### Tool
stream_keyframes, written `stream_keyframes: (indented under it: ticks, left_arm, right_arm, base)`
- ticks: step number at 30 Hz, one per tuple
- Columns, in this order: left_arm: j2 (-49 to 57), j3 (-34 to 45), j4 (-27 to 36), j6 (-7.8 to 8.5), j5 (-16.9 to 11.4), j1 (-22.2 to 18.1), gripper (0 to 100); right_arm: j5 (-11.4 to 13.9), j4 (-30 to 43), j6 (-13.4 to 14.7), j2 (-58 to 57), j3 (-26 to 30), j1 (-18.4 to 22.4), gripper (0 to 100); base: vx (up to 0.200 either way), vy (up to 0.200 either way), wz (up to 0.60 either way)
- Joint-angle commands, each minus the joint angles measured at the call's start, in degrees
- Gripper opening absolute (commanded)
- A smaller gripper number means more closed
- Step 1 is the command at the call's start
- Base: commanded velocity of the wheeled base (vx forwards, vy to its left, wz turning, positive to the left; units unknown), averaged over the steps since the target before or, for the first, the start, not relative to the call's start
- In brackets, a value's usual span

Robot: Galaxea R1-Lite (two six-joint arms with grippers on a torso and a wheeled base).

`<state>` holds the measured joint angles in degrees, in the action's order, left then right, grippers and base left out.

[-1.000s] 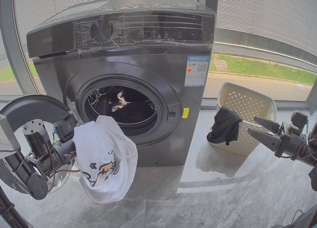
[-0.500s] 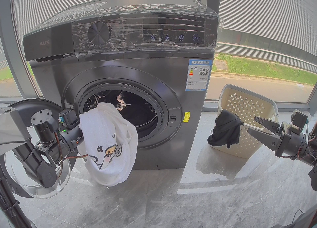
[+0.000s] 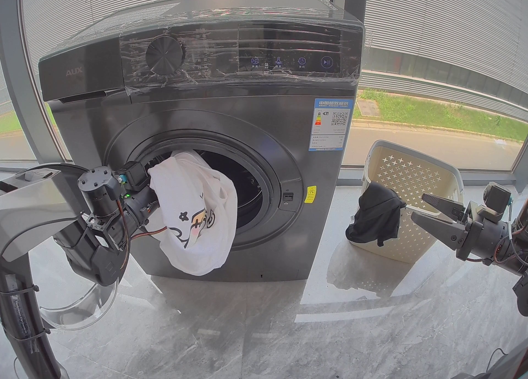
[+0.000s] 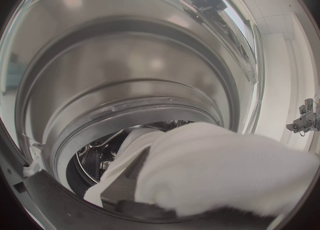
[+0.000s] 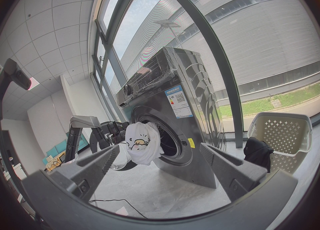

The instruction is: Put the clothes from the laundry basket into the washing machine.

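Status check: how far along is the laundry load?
Done: the grey front-loading washing machine stands open. In hand: the left gripper holds a white printed T-shirt at the drum opening, not yet inside. Left: a black garment hangs over the rim of the cream plastic laundry basket, with the open right gripper near it, not touching.

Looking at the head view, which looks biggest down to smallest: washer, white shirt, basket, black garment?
1. washer
2. white shirt and basket: they look about alike, so I won't rank them
3. black garment, clearly smallest
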<state>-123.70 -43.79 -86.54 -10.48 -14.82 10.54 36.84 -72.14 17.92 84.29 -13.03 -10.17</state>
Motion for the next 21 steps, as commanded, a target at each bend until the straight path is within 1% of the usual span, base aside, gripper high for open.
stream_keyframes:
  ticks: [1, 3, 6, 7, 8, 11, 15, 17, 19, 21]
  left_arm:
    - [-4.4, -4.2, 0.0, -1.12, 0.4, 0.1, 0]
    - [-5.0, -5.3, 0.0, -2.52, 1.7, 0.2, 0]
    - [-5.0, -5.8, 0.0, -5.60, 4.2, 0.4, 0]
    - [-5.0, -5.8, -0.1, -6.39, 5.0, 0.4, 0]
    - [-5.0, -5.8, -0.1, -6.74, 5.3, 0.4, 0]
    - [-5.0, -5.7, -0.1, -6.65, 5.4, 0.4, 0]
    - [-5.0, -5.8, 0.0, -6.39, 4.8, 0.8, 0]
    - [-5.0, -5.8, 0.1, -6.39, 4.4, 1.0, 0]
    - [-5.1, -5.8, -0.1, -6.39, 2.9, 1.4, 0]
    - [-5.1, -5.8, -0.1, -6.39, 2.4, 1.8, 0]
  right_arm:
    - [0.0, 0.0, 0.0, 0.4, 0.0, 0.2, 100]
    - [0.0, 0.0, 0.0, 0.4, 0.0, 0.3, 100]
    - [0.0, 0.0, 0.0, 0.4, 0.0, 0.3, 100]
    - [0.0, 0.0, 0.0, 0.4, 0.0, 0.3, 100]
    - [0.0, 0.0, 0.1, 0.4, 0.0, 0.3, 100]
    - [0.0, 0.0, 0.1, 0.4, 0.0, 0.3, 100]
    - [0.0, 0.0, 0.1, 0.4, 0.1, 0.3, 100]
    - [0.0, 0.0, 0.1, 0.4, 0.1, 0.3, 100]
    - [0.0, 0.0, 0.1, 0.4, 0.1, 0.3, 100]
    - [0.0, 0.0, 0.1, 0.4, 0.1, 0.3, 100]
  base:
    - [0.000, 0.000, 0.00]
    - [0.000, 0.000, 0.00]
    - [0.000, 0.000, 0.00]
    - [0.000, 0.000, 0.00]
    - [0.000, 0.000, 0.00]
    - [0.000, 0.000, 0.00]
    - [0.000, 0.000, 0.00]
    - [0.200, 0.000, 0.00]
    - [0.200, 0.000, 0.00]
    - [0.200, 0.000, 0.00]
